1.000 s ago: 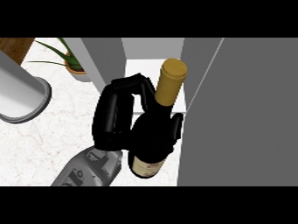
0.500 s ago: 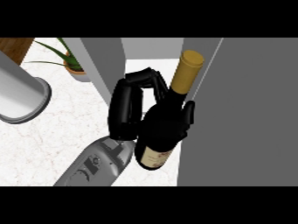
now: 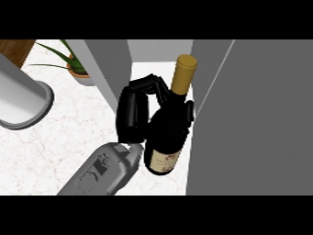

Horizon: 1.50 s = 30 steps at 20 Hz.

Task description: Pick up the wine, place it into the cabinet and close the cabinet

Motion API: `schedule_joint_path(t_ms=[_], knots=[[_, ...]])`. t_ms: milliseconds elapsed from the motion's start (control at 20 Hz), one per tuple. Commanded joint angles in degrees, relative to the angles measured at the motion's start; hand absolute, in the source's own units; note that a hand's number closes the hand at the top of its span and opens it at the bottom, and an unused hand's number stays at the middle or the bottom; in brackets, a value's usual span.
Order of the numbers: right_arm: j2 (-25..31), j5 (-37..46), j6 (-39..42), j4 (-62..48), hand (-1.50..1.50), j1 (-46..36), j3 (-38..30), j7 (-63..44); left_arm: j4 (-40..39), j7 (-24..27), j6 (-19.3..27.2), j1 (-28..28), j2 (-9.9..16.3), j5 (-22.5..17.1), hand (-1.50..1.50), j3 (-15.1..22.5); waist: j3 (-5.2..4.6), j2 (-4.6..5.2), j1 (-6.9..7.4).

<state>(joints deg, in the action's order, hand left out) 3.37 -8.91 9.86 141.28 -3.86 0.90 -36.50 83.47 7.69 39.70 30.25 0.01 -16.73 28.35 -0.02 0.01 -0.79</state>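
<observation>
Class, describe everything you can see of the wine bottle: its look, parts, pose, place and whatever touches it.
The wine bottle is dark, glass-like, with a gold foil neck and a pale label low on its body. It tilts slightly, neck pointing up the view into the gap between the cabinet's side wall and its open grey door. The left hand curls round its shoulder, carrying it.

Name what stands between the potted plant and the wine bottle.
In the head view, a grey cabinet panel stands between the potted plant and the wine bottle.
</observation>
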Motion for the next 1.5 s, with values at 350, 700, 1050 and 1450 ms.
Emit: schedule_joint_path(t_ms=[350, 700, 1050, 1450], knots=[[-0.5, -2.5, -0.3, 7.5, -1.5, 3.0, 0.4, -1.9, -9.4, 7.8, -3.5, -2.5, 1.0, 1.5, 1.5, -1.1, 0.02, -0.09, 0.32], [1.8, -7.2, -0.7, 7.6, -1.5, -0.5, -3.1, -5.2, -14.7, 10.6, -1.2, 1.9, 0.0, 1.7, 1.5, -4.0, 0.02, -0.04, 0.05], [0.8, -6.5, -0.6, 10.3, -1.5, 3.1, -1.6, -4.9, -19.0, 14.3, -2.1, 3.5, 0.0, -2.6, 1.5, -5.8, 0.01, -0.11, -0.1], [0.9, -6.3, -0.4, 4.8, -1.5, 0.9, -4.2, -1.6, -26.6, 14.8, -8.0, 7.8, 0.0, -3.6, 1.5, -11.4, 0.02, 0.0, 0.24]])
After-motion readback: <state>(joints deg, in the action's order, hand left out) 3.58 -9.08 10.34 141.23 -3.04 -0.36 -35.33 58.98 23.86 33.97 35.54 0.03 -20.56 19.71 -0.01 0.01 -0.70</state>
